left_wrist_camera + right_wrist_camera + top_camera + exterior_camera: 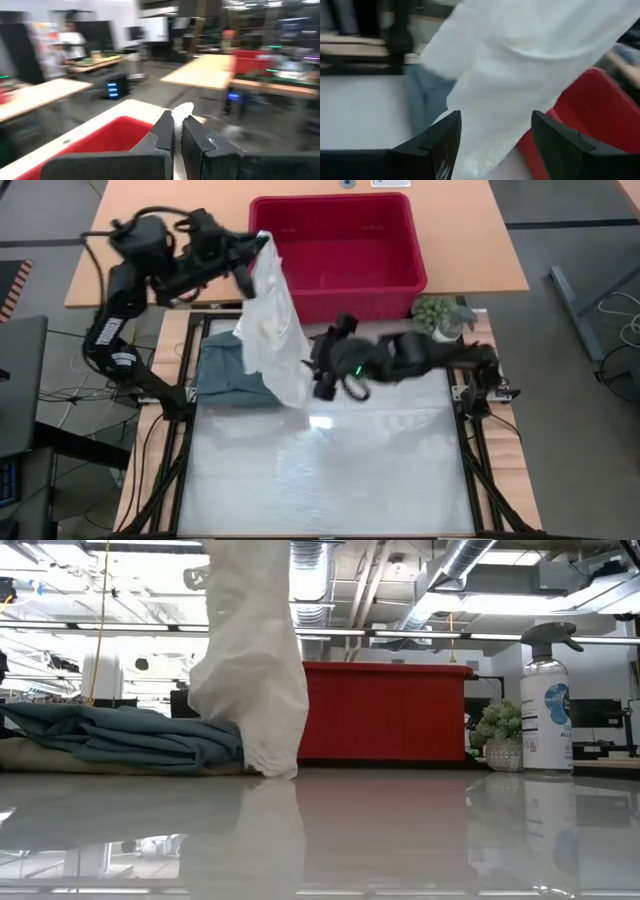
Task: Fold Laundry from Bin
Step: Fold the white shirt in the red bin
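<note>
The white garment (pixel 272 330) hangs from the left tool (pixel 250 270), which is pinched shut on its top edge just beside the red bin's (pixel 335 290) left wall; its lower end brushes the desk (pixel 330 470) toward the middle. Just beside it lies the teal-green garment (pixel 225 370), folded. The right tool (pixel 322 370) hovers beside the cloth's middle, fingers partly open, holding nothing. The bin looks empty. Judged from this, unloading is largely done and folding is under way: folded cloth already lies flat. A beige layer under the teal cloth is hard to make out.
</note>
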